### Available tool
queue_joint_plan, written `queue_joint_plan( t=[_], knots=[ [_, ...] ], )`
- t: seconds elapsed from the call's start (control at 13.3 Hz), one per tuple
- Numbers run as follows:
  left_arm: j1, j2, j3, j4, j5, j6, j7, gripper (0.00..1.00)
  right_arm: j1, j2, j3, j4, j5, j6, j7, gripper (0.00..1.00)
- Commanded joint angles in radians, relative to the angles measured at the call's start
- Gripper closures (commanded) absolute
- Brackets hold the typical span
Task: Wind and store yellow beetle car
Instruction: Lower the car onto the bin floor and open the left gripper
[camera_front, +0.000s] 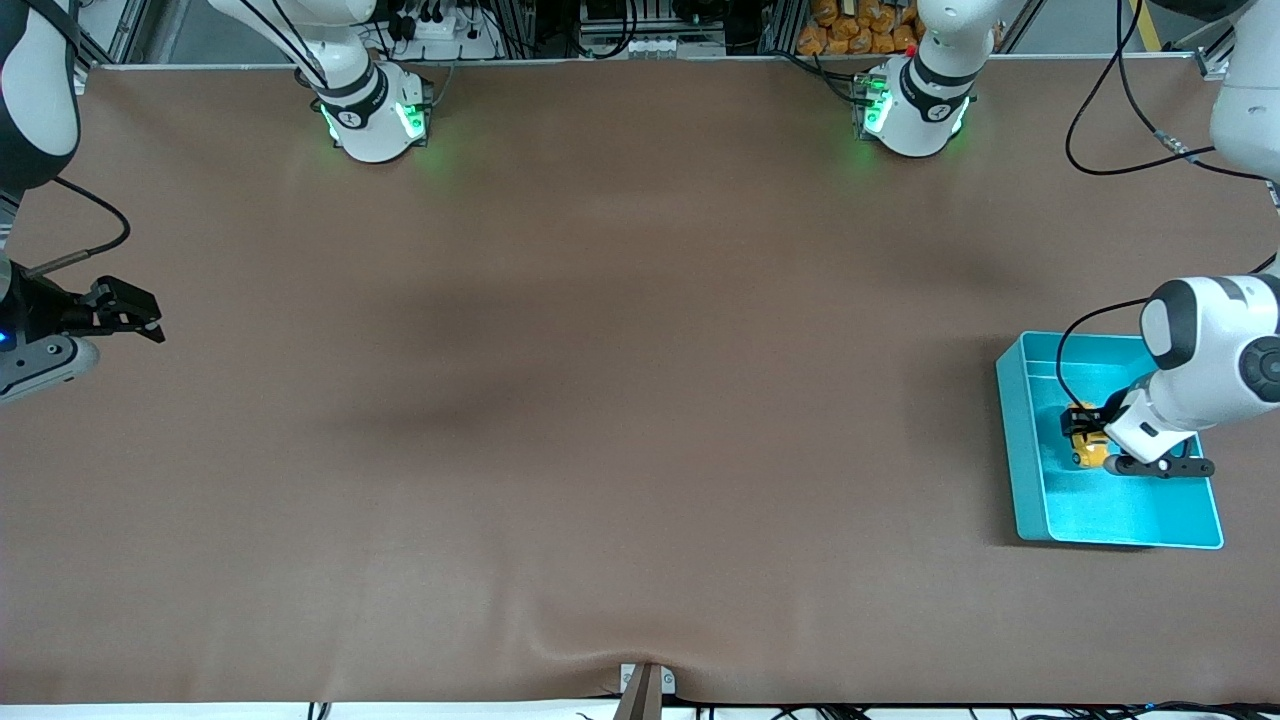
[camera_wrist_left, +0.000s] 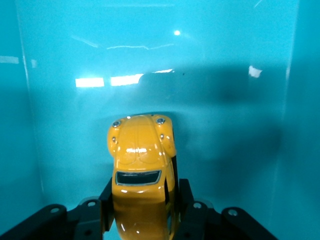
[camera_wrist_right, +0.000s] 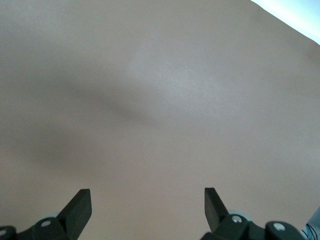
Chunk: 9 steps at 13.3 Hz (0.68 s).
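Left hand (camera_wrist_left: 141, 200), lowered into the teal bin (camera_front: 1030, 450), clenched on the yellow beetle car (camera_wrist_left: 141, 165): its two fingers (camera_wrist_left: 106, 205) press the car's flanks at about the doors, the bonnet and headlamps projecting sideways clear of the fingers. In the front view the left hand (camera_front: 1088, 428) and the yellow beetle car (camera_front: 1087, 452) sit inside the bin, at roughly four o'clock on the worktop (camera_front: 600, 400), at the left arm's end. Whether the wheels already touch the floor cannot be told.

Handling, as a judgement: the car appears small, light and rigid, its glossy curved shell likely slippery. A hold across the flat lower flanks, as here, seems safer than one on the domed roof; the wheels and any spring drive beneath look the most delicate parts.

Right hand (camera_wrist_right: 147, 202), released, fingers wide apart, waits over bare worktop; in the front view the right hand (camera_front: 125, 310) lies at about nine o'clock, well apart from the bin.
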Motion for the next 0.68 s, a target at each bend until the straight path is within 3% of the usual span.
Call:
queue_joint_plan(
  t=[0.0,0.6],
  knots=[
    [0.002,0.010,0.003,0.021,0.052,0.000,0.010,0.01,-0.003,-0.180,-0.007,-0.217,0.009,0.181,0.012,0.00],
    [-0.003,-0.125,-0.058,0.026,0.009,-0.011,-0.008,0.00,0.003,-0.184,-0.007,-0.217,0.010,0.175,0.015,0.00]
  ],
)
